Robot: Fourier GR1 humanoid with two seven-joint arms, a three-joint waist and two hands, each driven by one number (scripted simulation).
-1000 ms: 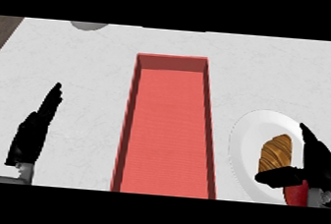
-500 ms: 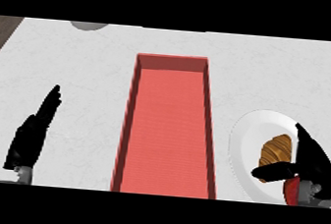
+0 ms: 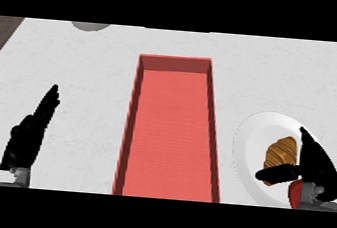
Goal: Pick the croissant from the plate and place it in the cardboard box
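Lying on the round white plate [image 3: 252,142] beside the long red cardboard box [image 3: 171,136], the golden-brown croissant [image 3: 281,150] sat framed by the black right hand [image 3: 314,165], fingers straight, unclenched; the left hand [image 3: 27,137] rested open over the white surface [image 3: 79,64]

White counter [image 3: 71,68], red box [image 3: 168,136], plate [image 3: 249,142], perhaps grey bowl [image 3: 91,25]

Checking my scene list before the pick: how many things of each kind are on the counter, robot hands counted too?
box: 1
plate: 1
croissant: 1, on the plate
grey object at the far edge, partly cut off: 1
hands: 2, left hand and right hand
red object by the right hand, partly hidden: 1
Total: 7
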